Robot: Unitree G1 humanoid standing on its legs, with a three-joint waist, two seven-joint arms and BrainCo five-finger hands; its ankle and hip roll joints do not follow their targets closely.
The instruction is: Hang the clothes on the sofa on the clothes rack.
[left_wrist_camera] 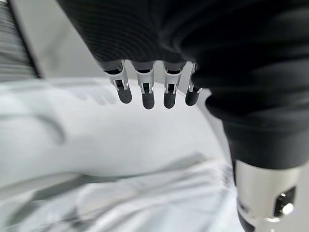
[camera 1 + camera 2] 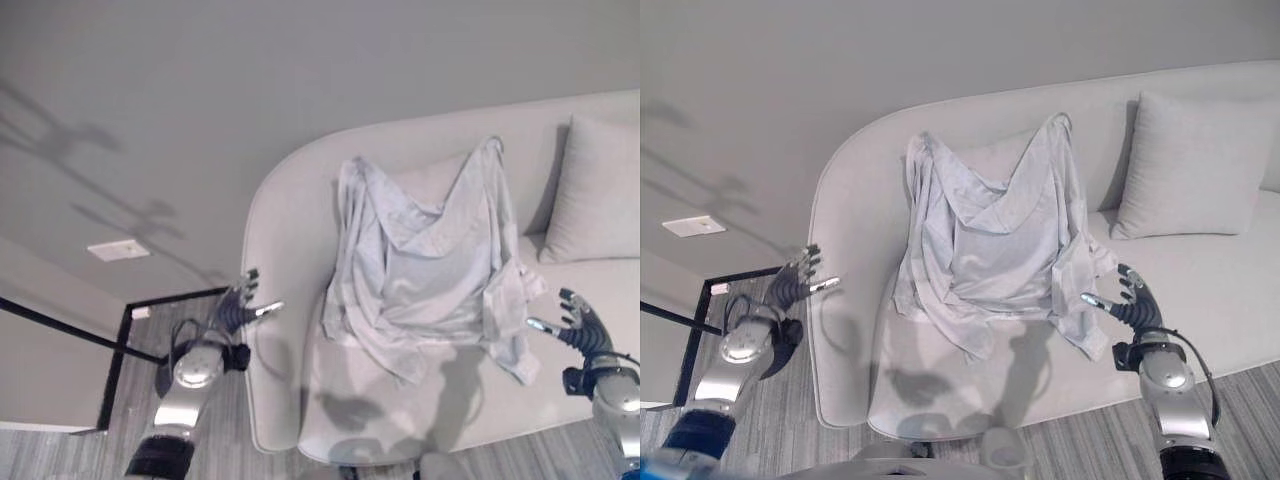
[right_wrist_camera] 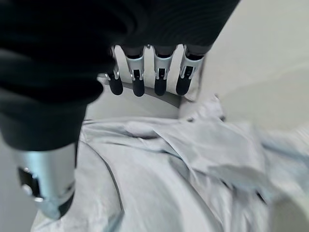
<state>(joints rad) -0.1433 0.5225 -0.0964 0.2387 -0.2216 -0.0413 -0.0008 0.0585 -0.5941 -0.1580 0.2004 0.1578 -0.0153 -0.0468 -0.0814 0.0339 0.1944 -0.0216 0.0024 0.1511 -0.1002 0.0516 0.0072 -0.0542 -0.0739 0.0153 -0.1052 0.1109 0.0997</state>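
A pale grey shirt (image 2: 430,260) lies crumpled over the back and seat of a light sofa (image 2: 290,200), its hem spilling onto the seat cushion. My left hand (image 2: 238,305) hovers open at the sofa's left arm, clear of the cloth. My right hand (image 2: 575,322) hangs open just right of the shirt's lower right corner, holding nothing. In the right wrist view the fingers (image 3: 145,79) stretch above the wrinkled shirt (image 3: 183,164). In the left wrist view the fingers (image 1: 147,92) point over the sofa and the cloth (image 1: 145,193).
A pale cushion (image 2: 590,190) leans on the sofa back at the right. Black skirting edges the wood floor left of the sofa, by a grey wall with a white plate (image 2: 118,250).
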